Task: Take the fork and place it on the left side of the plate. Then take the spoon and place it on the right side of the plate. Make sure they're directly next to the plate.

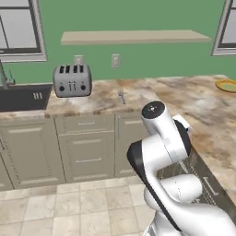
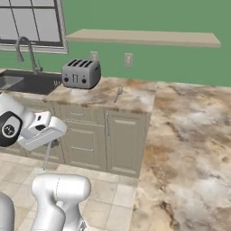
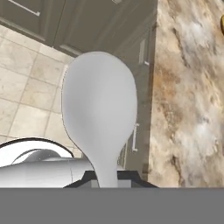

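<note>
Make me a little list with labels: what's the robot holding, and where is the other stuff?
held: the spoon, bowl down, pinched at its handle by the gripper
fork: lies on the counter right of the toaster, at
plate: yellow, far right on the counter
sink: left of the toaster
spoon over: floor and cabinet fronts, beside the counter edge

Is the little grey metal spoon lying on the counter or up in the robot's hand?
In the hand. The small grey metal spoon hangs down from the gripper, bowl outward, above the floor and cabinets beside the marble counter.
</note>
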